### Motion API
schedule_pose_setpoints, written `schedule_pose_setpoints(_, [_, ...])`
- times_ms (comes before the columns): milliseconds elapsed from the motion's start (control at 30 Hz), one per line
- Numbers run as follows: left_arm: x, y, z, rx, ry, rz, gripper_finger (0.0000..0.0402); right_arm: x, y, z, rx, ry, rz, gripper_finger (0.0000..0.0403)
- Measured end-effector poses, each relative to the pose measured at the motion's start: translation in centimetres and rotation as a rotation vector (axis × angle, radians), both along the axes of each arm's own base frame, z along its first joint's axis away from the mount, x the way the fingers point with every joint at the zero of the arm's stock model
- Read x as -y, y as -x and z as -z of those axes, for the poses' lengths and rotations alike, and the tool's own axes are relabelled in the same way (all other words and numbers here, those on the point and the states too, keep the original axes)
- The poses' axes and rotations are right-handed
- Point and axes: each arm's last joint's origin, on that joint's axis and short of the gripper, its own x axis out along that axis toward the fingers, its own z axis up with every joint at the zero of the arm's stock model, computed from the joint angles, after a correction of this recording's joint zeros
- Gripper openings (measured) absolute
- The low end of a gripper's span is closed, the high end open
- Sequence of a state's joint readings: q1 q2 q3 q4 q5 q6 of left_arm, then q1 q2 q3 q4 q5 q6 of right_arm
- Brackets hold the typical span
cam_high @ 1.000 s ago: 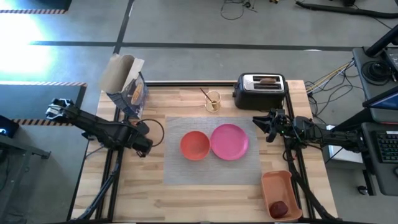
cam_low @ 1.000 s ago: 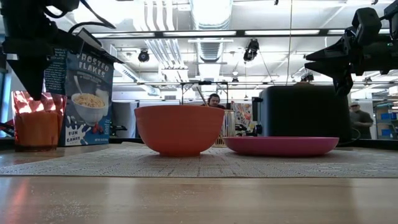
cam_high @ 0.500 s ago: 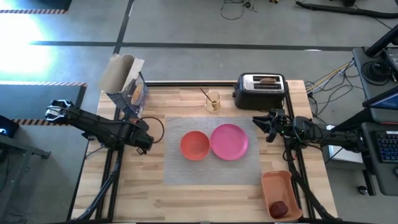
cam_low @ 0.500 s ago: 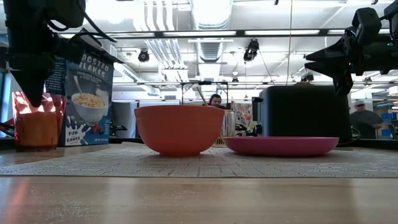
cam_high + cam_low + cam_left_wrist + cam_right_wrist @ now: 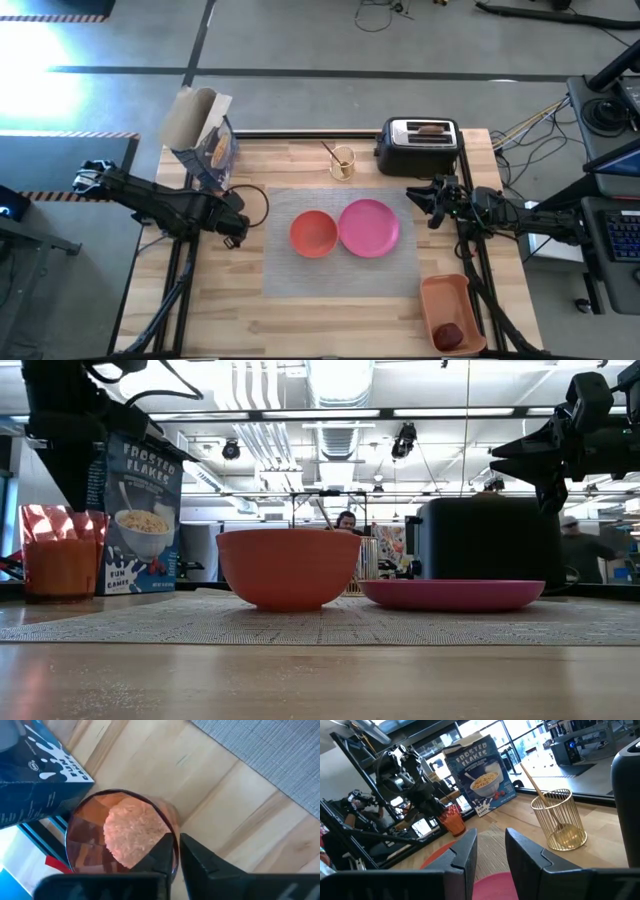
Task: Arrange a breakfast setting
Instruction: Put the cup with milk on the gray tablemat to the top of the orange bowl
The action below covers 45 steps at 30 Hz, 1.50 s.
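Wooden table (image 5: 330, 320) carries a grey mat (image 5: 340, 280) with the bowl (image 5: 313, 233) touching the plate (image 5: 369, 227). Beside the cereal box (image 5: 203, 140), the left gripper (image 5: 174, 851) pinches the cup's (image 5: 120, 840) rim. Near the toaster (image 5: 418, 146), the right gripper (image 5: 418, 203) hovers narrowly parted, empty.

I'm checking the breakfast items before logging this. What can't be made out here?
- Orange cup: high view, left gripper covers it.
- Toast: only its top edge shows in the toaster.
- Spoon: bowl end blurred behind its wire holder, right wrist view.
- Fruit: too small to identify.
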<state>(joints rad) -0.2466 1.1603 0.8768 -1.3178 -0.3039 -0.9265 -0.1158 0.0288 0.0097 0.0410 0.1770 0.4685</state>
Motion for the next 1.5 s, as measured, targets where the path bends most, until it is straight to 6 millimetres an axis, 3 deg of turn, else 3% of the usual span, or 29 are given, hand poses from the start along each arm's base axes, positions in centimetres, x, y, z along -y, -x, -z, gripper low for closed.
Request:
schedule_pose_setpoints(600, [-0.01,0.03,0.12,-0.005,-0.001,-0.004,0.0006,0.00,0.00,0.00,0.000,0.000,0.000,0.0091])
schedule_pose_setpoints(1067, [-0.06,0.22,0.72,-0.023,-0.005,0.000,0.0084,0.00,0.00,0.00,0.000,0.000,0.000,0.0091])
schedule_pose_setpoints(1333, [-0.06,0.22,0.93,-0.024,-0.006,0.009,0.0071,0.00,0.00,0.00,0.000,0.000,0.000,0.0091])
schedule_pose_setpoints(1500, [-0.06,0.22,0.96,-0.027,-0.006,0.018,0.0034,0.00,0.00,0.00,0.000,0.000,0.000,0.0091])
